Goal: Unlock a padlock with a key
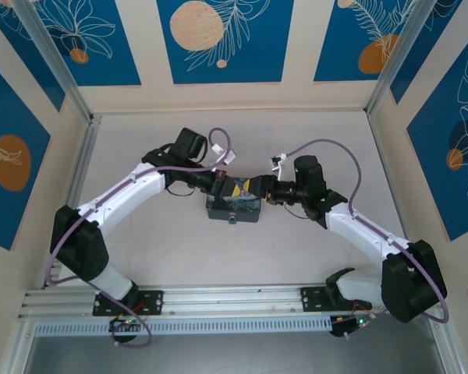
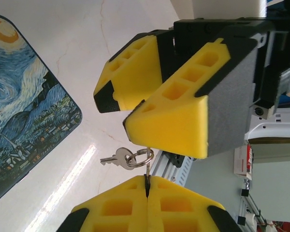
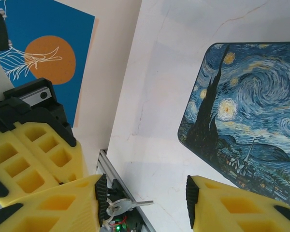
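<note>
Over the middle of the bench, both arms meet nose to nose above the Starry Night box [image 1: 234, 209], which lies well clear of every edge. And look at the left gripper [image 1: 232, 187]: its yellow fingers [image 2: 116, 210] are pressed flat together, clamped on the key [image 2: 147, 175], which shows edge-on as a thin metal sliver rising out of the seam. That sliver runs up to a split ring [image 2: 139, 157], and a spare key [image 2: 112, 159] dangles off the same ring, blade pointing toward the box. Right in front of it sits the right gripper [image 1: 264, 189], one big yellow finger almost touching the ring. Its jaws stand apart, nothing gripped between the pads. From the right wrist, the ring shows just beside one pad, with a key blade poking into the gap; which of the two keys it is cannot be told. The padlock [image 1: 232, 220]? A tiny dark shape at the middle of the box's near edge, too small for any detail.
</note>
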`<control>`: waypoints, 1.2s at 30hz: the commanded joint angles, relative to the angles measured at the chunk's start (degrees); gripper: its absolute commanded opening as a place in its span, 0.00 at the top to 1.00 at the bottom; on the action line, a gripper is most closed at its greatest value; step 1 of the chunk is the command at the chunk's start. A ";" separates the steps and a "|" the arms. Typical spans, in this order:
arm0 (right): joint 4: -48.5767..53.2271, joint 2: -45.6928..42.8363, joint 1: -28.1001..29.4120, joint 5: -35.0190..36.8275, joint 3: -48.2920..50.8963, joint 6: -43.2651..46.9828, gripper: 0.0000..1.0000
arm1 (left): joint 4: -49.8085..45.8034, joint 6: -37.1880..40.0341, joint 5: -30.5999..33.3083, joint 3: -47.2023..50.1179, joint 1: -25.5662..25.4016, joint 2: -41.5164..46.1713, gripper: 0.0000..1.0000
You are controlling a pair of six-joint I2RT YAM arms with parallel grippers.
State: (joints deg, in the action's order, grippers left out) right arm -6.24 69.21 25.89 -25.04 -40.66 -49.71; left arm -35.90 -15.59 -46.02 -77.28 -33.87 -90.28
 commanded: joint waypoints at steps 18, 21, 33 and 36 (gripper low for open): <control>4.90 -3.90 4.82 4.28 -0.04 4.10 0.53 | -3.80 2.10 0.32 -3.05 0.56 -3.22 1.00; 5.01 -3.64 5.31 4.85 0.68 4.36 0.54 | -4.05 2.08 0.40 -3.57 0.50 -3.49 1.00; 6.03 -1.77 0.39 8.35 0.48 1.69 0.57 | -4.05 2.33 -0.04 -2.81 0.51 -1.92 1.00; 4.06 -3.09 -1.60 7.80 2.19 -1.21 0.57 | -3.61 2.21 -0.08 -1.71 0.48 -1.44 1.00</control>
State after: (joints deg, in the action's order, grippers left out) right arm -1.74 66.96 25.69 -17.96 -39.94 -48.45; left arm -39.03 -14.41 -45.19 -79.42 -33.85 -93.10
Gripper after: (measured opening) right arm 0.426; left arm 0.047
